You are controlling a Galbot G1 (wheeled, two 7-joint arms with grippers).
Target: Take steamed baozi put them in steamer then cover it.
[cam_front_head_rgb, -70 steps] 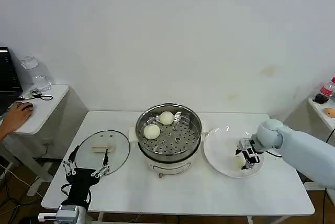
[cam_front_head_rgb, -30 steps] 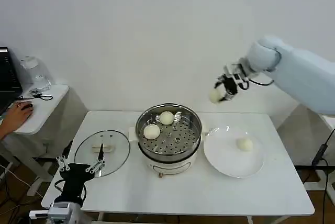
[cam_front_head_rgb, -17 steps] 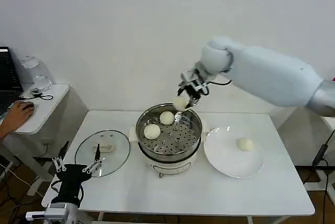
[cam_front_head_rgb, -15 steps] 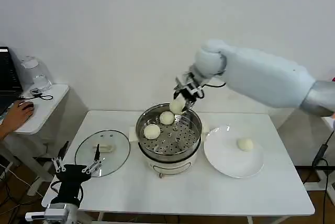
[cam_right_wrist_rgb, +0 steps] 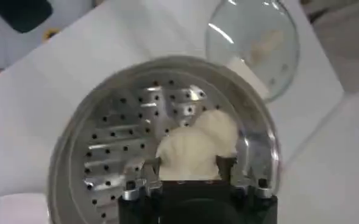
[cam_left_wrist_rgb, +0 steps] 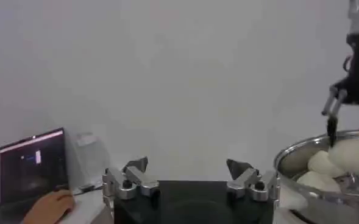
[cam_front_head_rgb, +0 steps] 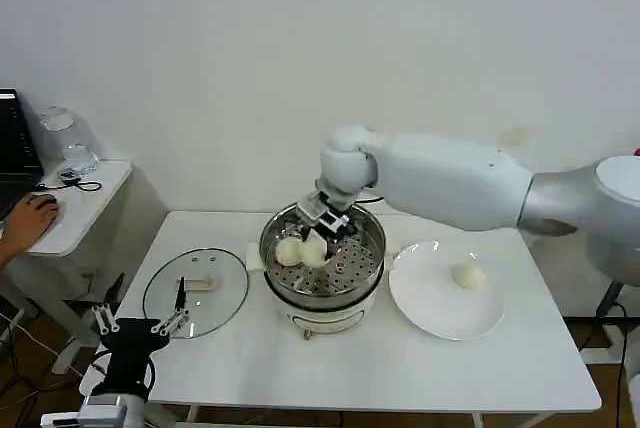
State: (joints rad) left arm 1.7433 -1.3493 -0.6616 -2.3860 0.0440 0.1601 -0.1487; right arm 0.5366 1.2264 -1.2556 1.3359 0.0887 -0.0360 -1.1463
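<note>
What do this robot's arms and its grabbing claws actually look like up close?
The right arm is a thick, smooth pale blue-white shell with a rounded wrist joint and a grey section near the shoulder. Its right gripper is small, black and silver, with thin cables. The left gripper has a black body and two silvery metal fingers with dark tips.
</note>
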